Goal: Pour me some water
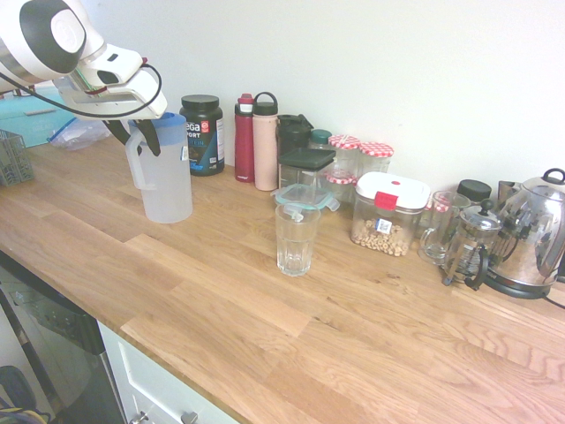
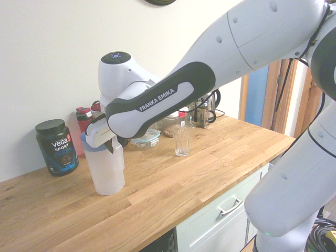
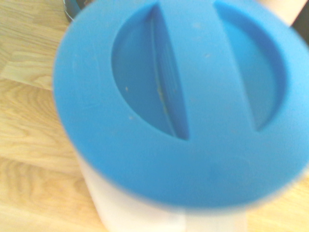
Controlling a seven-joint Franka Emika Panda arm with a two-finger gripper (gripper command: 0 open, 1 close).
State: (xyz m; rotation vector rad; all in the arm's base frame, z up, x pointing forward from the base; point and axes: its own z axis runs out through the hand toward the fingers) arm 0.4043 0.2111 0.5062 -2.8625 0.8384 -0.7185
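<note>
The tall frosted white plastic jug (image 1: 165, 181) stood upright on the light oak wooden countertop (image 1: 265, 300), toward the end of the counter where the arm reached in. Its pale blue round lid (image 3: 183, 96), with two recessed half-moon hollows and a raised bar between them, filled most of the wrist view. The water inside could not be made out through the frosted wall.

The white arm's black two-finger gripper (image 1: 137, 132) hung at the top of the jug's side handle (image 1: 134, 163), pointing steeply downward. The fingers (image 1: 150, 140) appeared slightly apart beside the rim, but whether they gripped the handle or stood clear of it could not be determined from either exterior view.

A clear ribbed drinking glass (image 1: 296, 238) stood well apart from the jug, nearer the middle of the counter, with a shallow layer of clear liquid at its base.

Along the wall stood:
- a black protein-powder tub (image 1: 201, 134), just behind the jug;
- a red bottle (image 1: 244, 139) and a pink bottle (image 1: 265, 141), touching side by side;
- a clear container with a white lid (image 1: 388, 214);
- a steel kettle (image 1: 534, 234) at the far end.
</note>
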